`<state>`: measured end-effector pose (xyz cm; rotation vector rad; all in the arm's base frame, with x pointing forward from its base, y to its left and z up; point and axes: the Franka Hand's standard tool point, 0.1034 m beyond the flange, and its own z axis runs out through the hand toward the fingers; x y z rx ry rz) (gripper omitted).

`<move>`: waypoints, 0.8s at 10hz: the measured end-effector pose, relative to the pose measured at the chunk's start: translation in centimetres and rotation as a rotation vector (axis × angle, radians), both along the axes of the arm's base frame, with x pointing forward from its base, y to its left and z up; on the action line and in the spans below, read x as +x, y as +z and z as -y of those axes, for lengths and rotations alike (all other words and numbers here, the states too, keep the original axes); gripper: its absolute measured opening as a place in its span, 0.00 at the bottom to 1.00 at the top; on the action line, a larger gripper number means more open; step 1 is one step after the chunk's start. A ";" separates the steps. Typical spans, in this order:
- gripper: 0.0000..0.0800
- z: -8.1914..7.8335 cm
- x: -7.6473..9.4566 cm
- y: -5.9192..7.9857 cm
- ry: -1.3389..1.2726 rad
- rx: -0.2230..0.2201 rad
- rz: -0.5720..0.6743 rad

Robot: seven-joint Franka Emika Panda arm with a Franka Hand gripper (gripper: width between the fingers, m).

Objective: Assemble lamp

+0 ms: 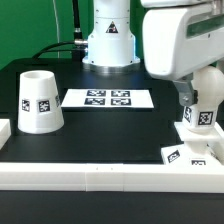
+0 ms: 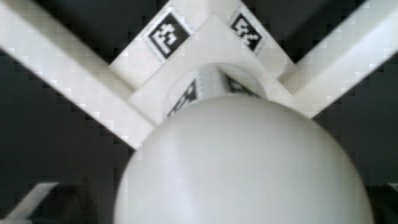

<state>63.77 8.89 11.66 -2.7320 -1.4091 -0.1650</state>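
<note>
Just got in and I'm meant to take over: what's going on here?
The robot's tool hangs wide open over the bulb, which sits on or just above the base at the exterior view's right; contact is not clear. The shade stands apart at that view's left, beside the marker board, not yet fitted.

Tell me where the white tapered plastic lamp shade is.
In the exterior view, the white tapered plastic shade stands at that view's left, beside the flat white marker board.
</note>
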 end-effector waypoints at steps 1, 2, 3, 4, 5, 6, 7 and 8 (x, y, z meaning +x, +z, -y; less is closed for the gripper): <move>0.87 0.1 0.2 0.0 0.113 -0.017 0.024; 0.87 0.0 0.2 -0.1 0.182 -0.032 0.028; 0.87 0.0 0.1 -0.2 0.280 -0.052 0.035; 0.87 -0.1 0.1 -0.3 0.383 -0.078 0.041; 0.87 -0.1 0.1 -0.3 0.447 -0.096 0.045; 0.87 0.0 0.0 -0.3 0.518 -0.114 0.047; 0.87 0.0 -0.1 -0.5 0.530 -0.116 0.047; 0.87 0.0 -0.2 -0.6 0.528 -0.115 0.045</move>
